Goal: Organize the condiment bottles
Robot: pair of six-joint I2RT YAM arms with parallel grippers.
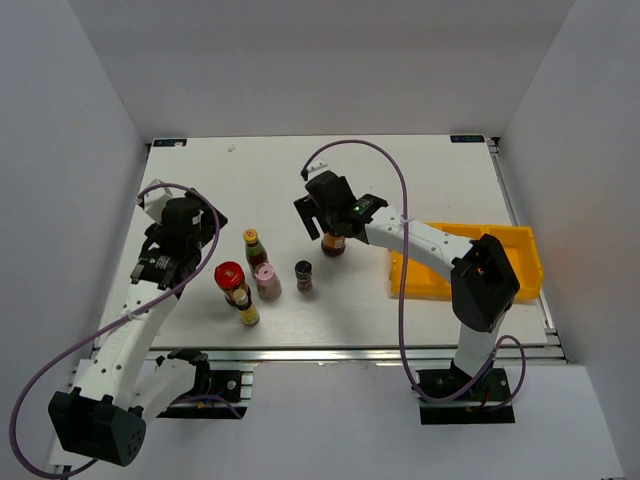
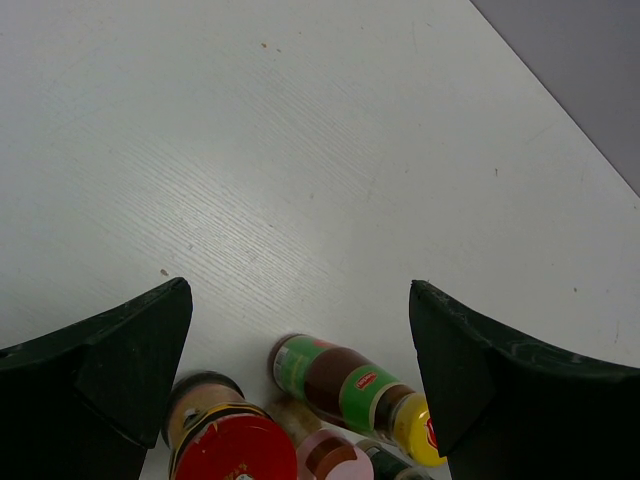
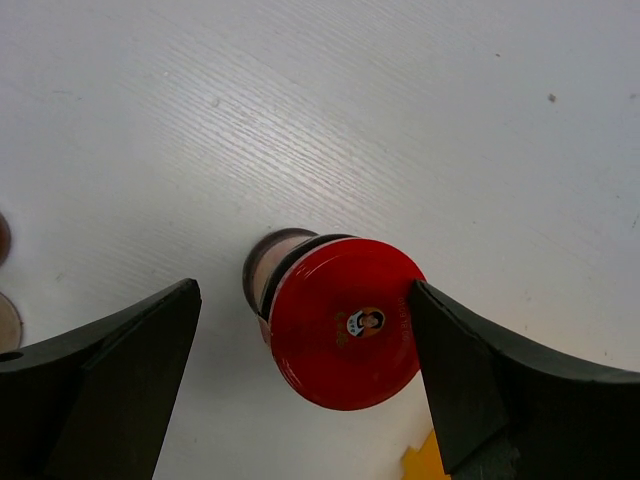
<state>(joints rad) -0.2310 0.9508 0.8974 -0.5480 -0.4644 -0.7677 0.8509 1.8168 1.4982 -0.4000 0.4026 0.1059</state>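
Observation:
Five condiment bottles stand grouped at the table's near left: a red-capped jar (image 1: 231,280), a pink-capped one (image 1: 267,281), a small black-capped one (image 1: 303,275) and two slim yellow-capped ones (image 1: 253,246) (image 1: 247,314). My left gripper (image 1: 176,234) is open and empty to their left. Its wrist view (image 2: 300,290) shows a slim bottle (image 2: 350,385), the red cap (image 2: 232,448) and the pink cap (image 2: 335,455) at the bottom edge. My right gripper (image 1: 330,215) (image 3: 305,290) is open over the second red-capped jar (image 1: 333,243) (image 3: 345,320). Its right finger (image 3: 470,370) is above the cap's rim; the left finger stands apart.
The yellow compartment tray (image 1: 520,245) lies at the right edge of the table, partly under my right arm; a corner of it shows in the right wrist view (image 3: 425,462). White walls enclose the table on three sides.

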